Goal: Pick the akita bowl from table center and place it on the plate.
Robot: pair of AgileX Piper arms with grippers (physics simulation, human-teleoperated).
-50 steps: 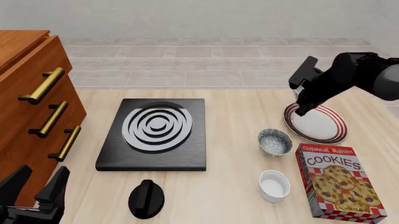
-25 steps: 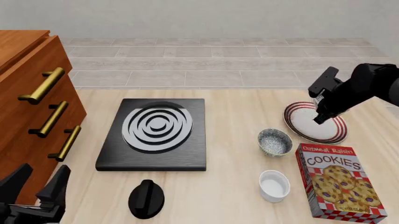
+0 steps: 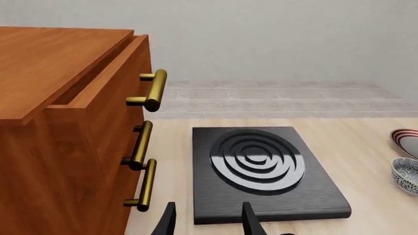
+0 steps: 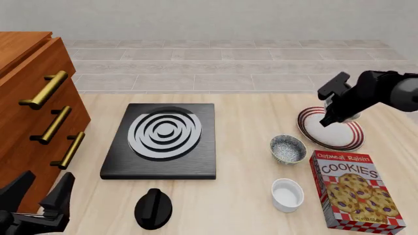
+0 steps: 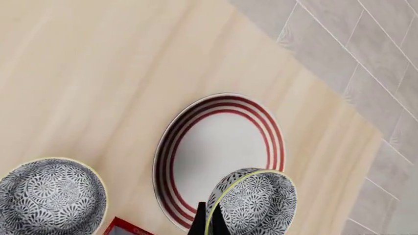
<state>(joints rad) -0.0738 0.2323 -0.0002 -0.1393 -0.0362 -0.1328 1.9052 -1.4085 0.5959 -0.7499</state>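
My right gripper [image 5: 210, 224] is shut on the rim of the akita bowl [image 5: 253, 205], a speckled grey-white bowl with a dark outside. The bowl hangs over the right part of the red-striped plate [image 5: 209, 142]. In the front view the right gripper [image 4: 331, 117] is above the plate [image 4: 343, 139] at the table's right, and the arm hides most of the bowl. I cannot tell whether bowl and plate touch. A look-alike bowl [image 4: 288, 149] stands on the table left of the plate. My left gripper [image 4: 40, 197] is open and holds nothing at the front left corner.
A black burner board [image 4: 163, 139] lies mid-table with a black knob [image 4: 152, 208] in front of it. A white ramekin [image 4: 287, 194] and a cookie box [image 4: 356, 191] stand at the front right. A wooden drawer cabinet [image 4: 33, 107] fills the left side.
My right arm carried the bowl rightward over the plate, then eased back a little to the left. The left gripper has barely moved.
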